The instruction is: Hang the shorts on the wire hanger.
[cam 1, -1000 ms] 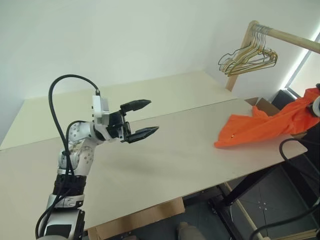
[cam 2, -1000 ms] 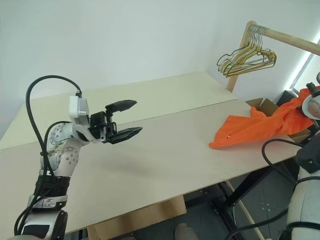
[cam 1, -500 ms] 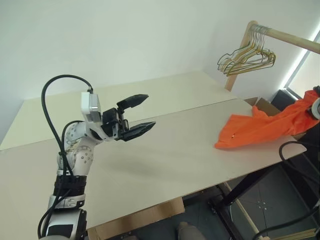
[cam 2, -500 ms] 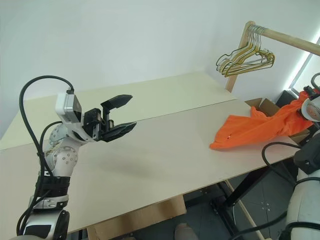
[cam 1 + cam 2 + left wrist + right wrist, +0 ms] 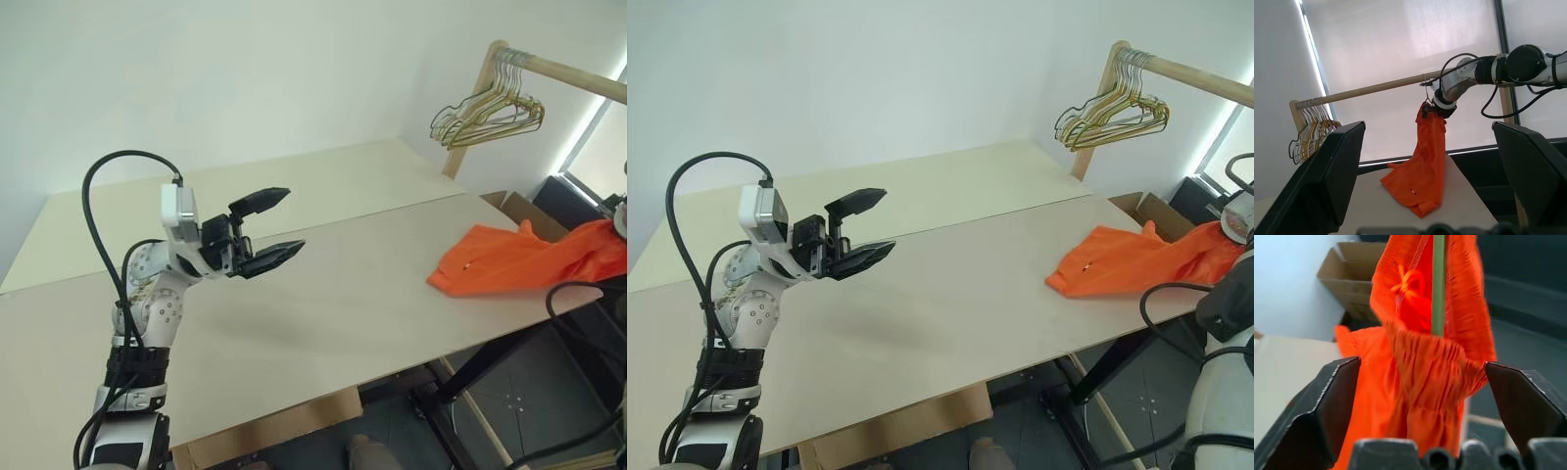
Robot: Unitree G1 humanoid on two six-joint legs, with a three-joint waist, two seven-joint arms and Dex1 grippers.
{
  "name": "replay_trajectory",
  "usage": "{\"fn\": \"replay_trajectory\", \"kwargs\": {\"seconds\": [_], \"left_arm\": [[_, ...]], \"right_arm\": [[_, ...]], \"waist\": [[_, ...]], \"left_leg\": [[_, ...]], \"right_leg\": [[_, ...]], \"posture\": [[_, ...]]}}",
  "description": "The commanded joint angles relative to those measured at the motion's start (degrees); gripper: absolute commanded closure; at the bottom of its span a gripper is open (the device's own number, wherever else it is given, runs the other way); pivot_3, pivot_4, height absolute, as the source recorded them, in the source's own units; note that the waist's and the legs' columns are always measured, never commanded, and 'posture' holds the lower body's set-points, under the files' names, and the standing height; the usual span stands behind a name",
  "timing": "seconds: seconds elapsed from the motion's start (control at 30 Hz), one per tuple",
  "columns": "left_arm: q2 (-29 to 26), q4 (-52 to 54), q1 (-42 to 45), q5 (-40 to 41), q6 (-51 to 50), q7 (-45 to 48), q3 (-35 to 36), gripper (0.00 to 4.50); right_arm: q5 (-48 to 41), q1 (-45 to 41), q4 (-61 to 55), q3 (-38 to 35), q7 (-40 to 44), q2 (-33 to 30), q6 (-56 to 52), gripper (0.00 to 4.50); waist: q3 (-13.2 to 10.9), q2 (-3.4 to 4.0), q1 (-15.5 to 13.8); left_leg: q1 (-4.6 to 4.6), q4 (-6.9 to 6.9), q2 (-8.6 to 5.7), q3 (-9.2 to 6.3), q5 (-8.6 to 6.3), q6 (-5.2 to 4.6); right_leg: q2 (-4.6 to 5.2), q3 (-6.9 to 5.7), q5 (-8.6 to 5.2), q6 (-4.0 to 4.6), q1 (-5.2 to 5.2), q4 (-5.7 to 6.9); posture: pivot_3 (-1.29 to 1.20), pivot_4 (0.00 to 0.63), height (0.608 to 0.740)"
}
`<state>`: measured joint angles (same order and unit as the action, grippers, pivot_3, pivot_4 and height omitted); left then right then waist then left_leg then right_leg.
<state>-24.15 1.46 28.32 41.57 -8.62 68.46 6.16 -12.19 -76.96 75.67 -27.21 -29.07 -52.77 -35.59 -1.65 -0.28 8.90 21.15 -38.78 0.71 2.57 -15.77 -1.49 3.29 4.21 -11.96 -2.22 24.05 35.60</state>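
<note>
Since the earlier frame, the bright orange fabric shorts (image 5: 534, 264) sagged lower onto the pale wooden table (image 5: 323, 313) edge as the right gripper (image 5: 1425, 382) opened wide, holding nothing. With their gathered waistband bunched around the thin grey-olive wire hanger (image 5: 1438, 284), they could slip off if unsupported. The left gripper (image 5: 266, 227) hovered wide open and empty, well apart.

A long pale wooden table (image 5: 323, 294) made of two boards side by side, a seam running along its length between them. The orange shorts (image 5: 490, 269) hang from a hanger at its right end, their lower part reaching down to the tabletop, well beyond the tips of the left gripper's fingers (image 5: 279, 253) above the near board.
</note>
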Motion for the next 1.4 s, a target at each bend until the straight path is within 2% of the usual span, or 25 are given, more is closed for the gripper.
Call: {"fn": "replay_trajectory", "kwargs": {"seconds": [0.03, 0.3, 0.47, 0.6, 0.87, 0.97, 1.07, 1.17, 1.4], "left_arm": [[-0.1, 1.6, 0.6, -0.2, 0.8, -0.2, 0.8, 0.0], [0.4, 0.7, 1.4, -0.4, 1.2, -0.1, 0.5, 0.0], [0.8, 0.7, 1.4, -0.5, 1.3, 0.1, 0.8, 0.0], [0.8, 1.3, 0.9, -0.3, 1.2, -0.3, 1.5, 0.0], [-2.9, 2.5, -3.0, -2.1, 1.7, -2.6, 4.8, 0.0], [-5.3, 2.9, -5.3, -3.2, 1.1, -4.6, 6.5, 0.0], [-8.7, 2.8, -8.5, -5.7, 0.2, -7.0, 7.9, 0.0], [-10.4, 3.0, -11.2, -7.0, 0.7, -8.7, 9.3, 0.0], [-12.7, 6.0, -17.8, -7.9, 0.3, -11.2, 12.2, 0.0]], "right_arm": [[2.6, -2.8, -4.4, 2.4, -2.7, -0.2, 3.4, 0.02], [8.8, -2.5, -8.3, 8.3, -6.8, 1.0, 8.4, 0.02], [16.0, -1.9, -10.3, 15.1, -8.2, 2.3, 12.5, 0.02], [23.5, 0.1, -12.4, 23.2, -6.8, 4.2, 18.6, 0.02], [28.9, 4.5, -18.1, 30.9, 1.8, 12.0, 22.5, 0.02], [28.9, 6.9, -20.8, 32.5, 7.9, 15.0, 25.2, 0.02], [25.4, 10.2, -26.1, 33.1, 20.8, 19.0, 25.6, 0.02], [22.4, 14.1, -31.8, 32.5, 29.0, 21.3, 26.9, 0.02], [20.4, 27.1, -50.7, 38.6, 52.5, 20.9, 32.1, 0.02]], "waist": [[0.0, 0.0, 0.0], [0.0, 0.01, 0.1], [0.0, 0.03, 0.4], [0.0, 0.04, 0.6], [0.0, 0.05, 1.2], [0.0, 0.05, 1.0], [0.0, 0.03, 0.5], [0.0, 0.01, -0.6], [0.0, 0.0, -5.0]], "left_leg": [[0.0, 0.0, 0.0, 0.0, 0.0, 0.0], [-0.02, 0.0, 0.0, 0.0, 0.0, 0.0], [-0.02, -0.01, 0.0, 0.02, 0.0, 0.0], [-0.04, -0.02, 0.0, -0.01, 0.0, 0.0], [-0.1, -0.04, 0.04, -0.04, 0.02, 0.0], [-0.13, -0.06, 0.04, -0.11, 0.03, -0.01], [-0.25, -0.07, 0.04, -0.16, 0.03, -0.01], [-0.23, -0.06, 0.07, -0.22, 0.03, -0.01], [-0.06, -0.05, 0.1, -0.32, 0.02, 0.0]], "right_leg": [[0.0, 0.0, 0.0, 0.0, 0.0, 0.0], [0.0, 0.01, 0.0, 0.0, 0.01, 0.02], [0.0, 0.05, 0.01, 0.0, 0.02, 0.05], [0.0, 0.03, 0.01, 0.0, 0.04, 0.06], [-0.05, 0.09, 0.04, 0.01, -0.02, 0.23], [-0.04, 0.06, 0.05, 0.02, 0.03, 0.25], [-0.02, 0.0, 0.06, 0.01, 0.03, 0.22], [-0.02, -0.08, 0.06, 0.02, 0.06, 0.23], [0.05, -0.31, 0.07, 0.03, 0.21, 0.23]], "posture": [[-0.09, 0.0, 0.74], [-0.1, 0.0, 0.74], [-0.09, 0.0, 0.74], [-0.07, 0.0, 0.74], [-0.02, 0.0, 0.74], [0.0, 0.0, 0.74], [0.03, 0.0, 0.74], [0.06, 0.0, 0.74], [0.12, 0.0, 0.74]]}}
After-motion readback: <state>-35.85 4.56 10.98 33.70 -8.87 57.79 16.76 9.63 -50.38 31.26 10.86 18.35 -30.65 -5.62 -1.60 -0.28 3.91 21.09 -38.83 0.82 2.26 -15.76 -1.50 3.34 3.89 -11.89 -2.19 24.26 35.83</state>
